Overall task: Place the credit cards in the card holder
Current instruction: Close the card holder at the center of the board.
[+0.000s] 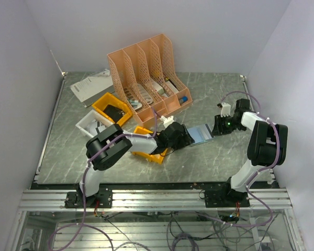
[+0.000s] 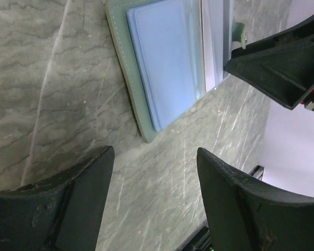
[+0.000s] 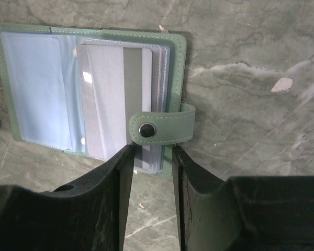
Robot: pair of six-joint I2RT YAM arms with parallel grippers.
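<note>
Credit card (image 3: 105, 94), likely stiff and slick, is best pinched at its exposed edge; left tool (image 2: 154, 159) spread, right tool (image 3: 152, 156) half-narrowed, empty.

The grey marbled counter (image 1: 220, 157) carries the open card holder (image 1: 201, 134) at centre-right and a peach file organizer (image 1: 146, 73) at the back. A yellow bin (image 1: 111, 108), a second yellow bin (image 1: 146, 151), a white tray (image 1: 88, 124) and a printed sheet (image 1: 91, 84) lie on the left.

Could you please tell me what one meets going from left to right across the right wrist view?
Light blue inner pocket of the open grey-green card holder, pale grey-white credit card in a clear sleeve, green snap strap with round stud, bare marble table.
</note>
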